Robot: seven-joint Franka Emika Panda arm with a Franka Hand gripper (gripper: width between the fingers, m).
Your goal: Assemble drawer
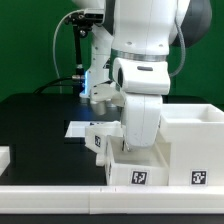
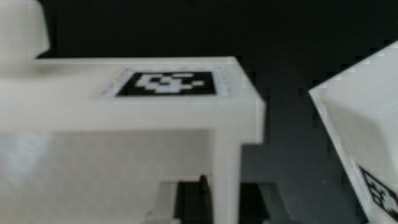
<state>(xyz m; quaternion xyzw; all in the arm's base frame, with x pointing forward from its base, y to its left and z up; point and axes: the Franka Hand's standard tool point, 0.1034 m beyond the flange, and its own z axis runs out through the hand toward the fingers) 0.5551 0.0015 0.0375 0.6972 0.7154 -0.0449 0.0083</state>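
In the exterior view a white tray [image 1: 138, 168] with a square tag on its front stands beside the large white shell [image 1: 195, 150] on that view's right. A smaller tagged white part [image 1: 100, 137] sits just behind the tray. My gripper [image 1: 122, 140] reaches down there, its fingers mostly hidden by the arm. In the wrist view my gripper [image 2: 228, 200] has its dark fingers [image 2: 192, 198] on both sides of a thin white wall of a tray [image 2: 125, 140] that carries a tag [image 2: 171, 83]. Another tagged white part [image 2: 365, 130] lies close beside it.
A flat white marker board [image 1: 78, 128] lies on the black table behind the parts. A long white border bar [image 1: 60, 200] runs along the front edge. A white piece [image 1: 5, 156] sits at the exterior view's left. A stand with cables [image 1: 78, 40] rises at the back.
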